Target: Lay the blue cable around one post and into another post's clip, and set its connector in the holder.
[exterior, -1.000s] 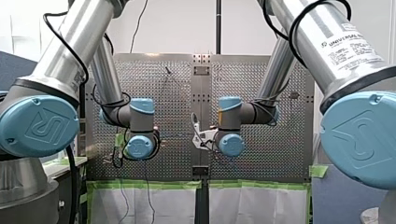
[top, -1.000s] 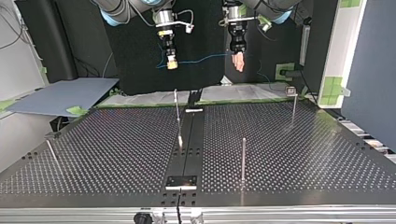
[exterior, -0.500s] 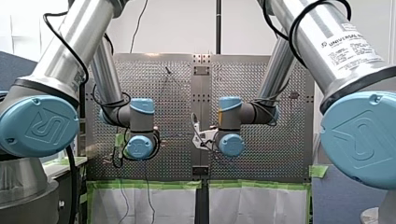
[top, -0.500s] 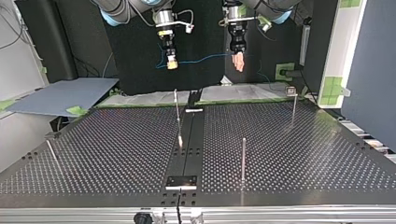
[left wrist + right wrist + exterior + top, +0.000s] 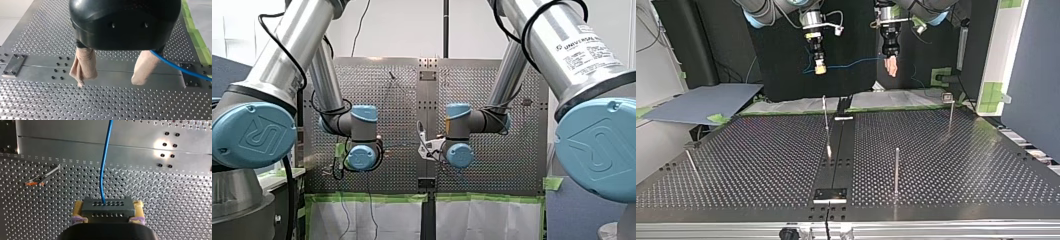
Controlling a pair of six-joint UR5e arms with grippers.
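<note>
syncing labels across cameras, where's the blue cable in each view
Front view: too faint to place.
Top view: blue cable spans from my right tool to my left tool.
Left wrist view: blue cable trails out from behind one pad.
Right wrist view: runs ahead from the connector in my right tool.
Shared landmark: table's plain centre strip.

Blue cable (image 5: 103, 170), grey connector (image 5: 107, 207), beige fingers (image 5: 83, 65), silver perforated table (image 5: 125, 102)

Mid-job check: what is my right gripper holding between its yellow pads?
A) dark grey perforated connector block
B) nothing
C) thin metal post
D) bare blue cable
A: in the right wrist view, my right gripper is shut on the dark grey perforated connector block, with the blue cable running out of it.
</note>
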